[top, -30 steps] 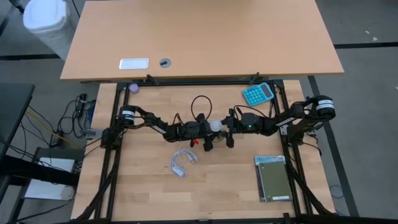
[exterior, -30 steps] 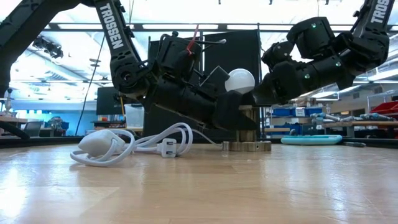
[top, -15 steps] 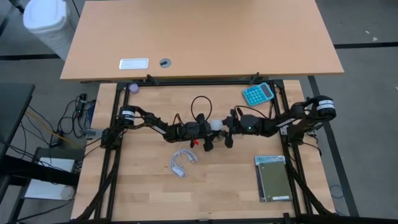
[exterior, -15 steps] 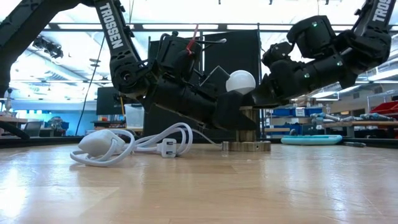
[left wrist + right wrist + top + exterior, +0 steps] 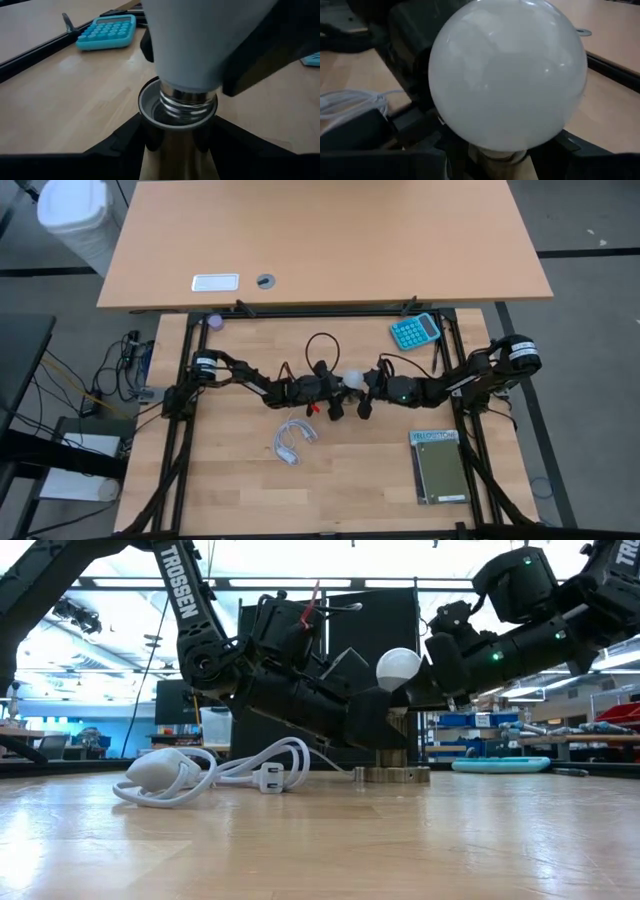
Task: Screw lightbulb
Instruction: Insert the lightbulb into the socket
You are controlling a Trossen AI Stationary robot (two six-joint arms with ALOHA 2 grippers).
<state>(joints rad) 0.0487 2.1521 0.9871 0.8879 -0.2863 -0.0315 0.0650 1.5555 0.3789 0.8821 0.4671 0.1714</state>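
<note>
- Bulb sits tipped over the socket, with its screw base just inside the socket's rim.
- Socket stands on the table, near the middle, with the white cable close by and the calculator farther off.
- Left gripper is low beside the socket and closed on its stem, so the socket cannot spin.
- Right gripper reaches in from the other side of the socket and is closed on the bulb's neck.
- Bulb leans to one side in the low view, so I think it is not screwed in yet.
- To do this well, the right gripper should stand the bulb straight over the socket first.
- Then it should turn gently while pushing down a little, so the threads catch.
- Left gripper should hold tight and not move.
- If the bulb goes in crooked, it may jam or slip out.
</note>
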